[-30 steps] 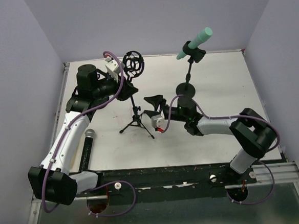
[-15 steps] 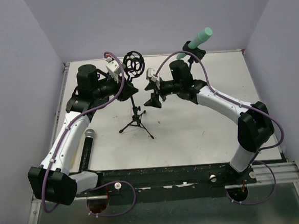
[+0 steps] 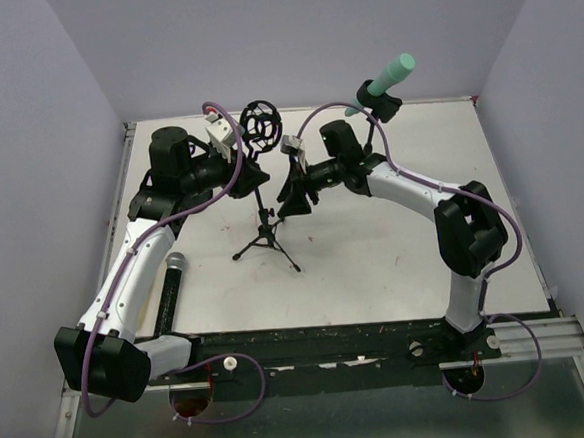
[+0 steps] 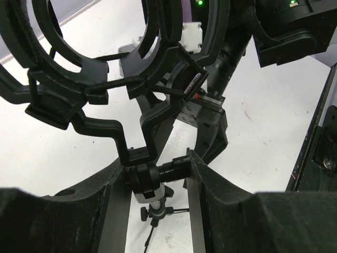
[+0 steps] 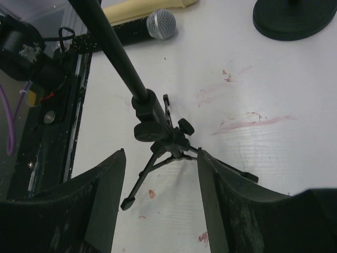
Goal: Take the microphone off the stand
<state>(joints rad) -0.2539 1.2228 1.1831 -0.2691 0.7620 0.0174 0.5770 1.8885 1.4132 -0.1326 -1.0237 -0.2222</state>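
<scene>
The black microphone (image 3: 172,280) lies flat on the tabletop (image 3: 405,261) at the left side. Its silver grille points away from the arm bases, and its body runs just beside the left arm's white link. It is well apart from the tripod stand (image 3: 265,236), which stands to its right with its legs spread on the tabletop. The stand's pole rises to a round shock mount (image 3: 260,122).

The left fingers (image 4: 237,211) are closed in on the swivel joint (image 4: 143,179) just beneath the shock mount. In the left wrist view the joint and its small knob fill the gap between them and appear to touch both inner faces, so they have hold of the tripod stand there.

The right fingers (image 5: 79,211) are spread wide and hold nothing. From above they hang just right of the stand's pole, between the shock mount and the legs. In the right wrist view the pole's lower hub and the tripod legs show in the gap between them, farther down and untouched.

A mint-green microphone (image 3: 394,72) sits tilted in the clip of a second stand at the far right of the tabletop. Another round base (image 5: 295,18) shows in the right wrist view.
</scene>
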